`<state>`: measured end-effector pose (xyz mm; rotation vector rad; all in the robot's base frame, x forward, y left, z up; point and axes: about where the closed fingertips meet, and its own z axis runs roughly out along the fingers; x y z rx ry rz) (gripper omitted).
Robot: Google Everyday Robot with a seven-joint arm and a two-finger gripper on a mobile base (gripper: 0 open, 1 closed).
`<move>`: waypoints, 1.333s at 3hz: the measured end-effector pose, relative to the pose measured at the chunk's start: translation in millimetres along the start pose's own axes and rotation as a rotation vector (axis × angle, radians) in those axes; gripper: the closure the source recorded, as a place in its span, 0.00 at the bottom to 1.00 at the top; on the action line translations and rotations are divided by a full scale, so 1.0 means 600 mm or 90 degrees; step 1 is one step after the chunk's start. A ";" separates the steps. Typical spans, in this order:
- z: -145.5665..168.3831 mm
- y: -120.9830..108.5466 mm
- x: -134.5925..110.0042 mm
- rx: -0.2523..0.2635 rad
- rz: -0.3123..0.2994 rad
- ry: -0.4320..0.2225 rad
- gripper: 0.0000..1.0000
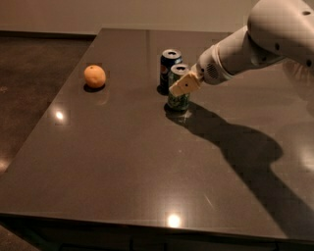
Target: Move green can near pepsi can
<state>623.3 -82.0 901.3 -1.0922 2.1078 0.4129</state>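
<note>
The gripper (pixel 182 82) sits just above the centre of the frame, opening at the green can (pixel 177 101). One tan finger (pixel 185 84) lies slantwise across the can's upper front, and the other is hidden behind the can. The can stands upright, its silver top showing above the finger. Its base is down at the table (pixel 122 171), though whether it rests on the surface or hangs barely clear cannot be told.

The pepsi can (pixel 169 66) stands upright just up and left of the green can, so close that the two overlap in the view. Whether they touch cannot be told. Its round logo faces lower left and its opened silver top shows.

The white arm (pixel 245 46) comes in from the upper right corner and narrows down and to the left to the gripper. Its dark shadow (pixel 235 147) starts at the foot of the green can and spreads across the table toward the lower right of the frame.

An orange (pixel 94 76) lies alone in the upper left part of the table, well apart from both cans and near the table's left edge. The table is dark and glossy and fills most of the frame, with small bright spots of light at left and near the bottom edge. A dark speckled floor (pixel 34 63) shows along the left side, and a pale wall (pixel 122 12) runs across the top of the frame.
</note>
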 end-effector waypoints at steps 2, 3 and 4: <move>-0.001 -0.029 0.013 0.023 0.007 -0.009 0.08; 0.000 -0.028 0.012 0.022 0.007 -0.009 0.00; 0.000 -0.027 0.012 0.022 0.007 -0.009 0.00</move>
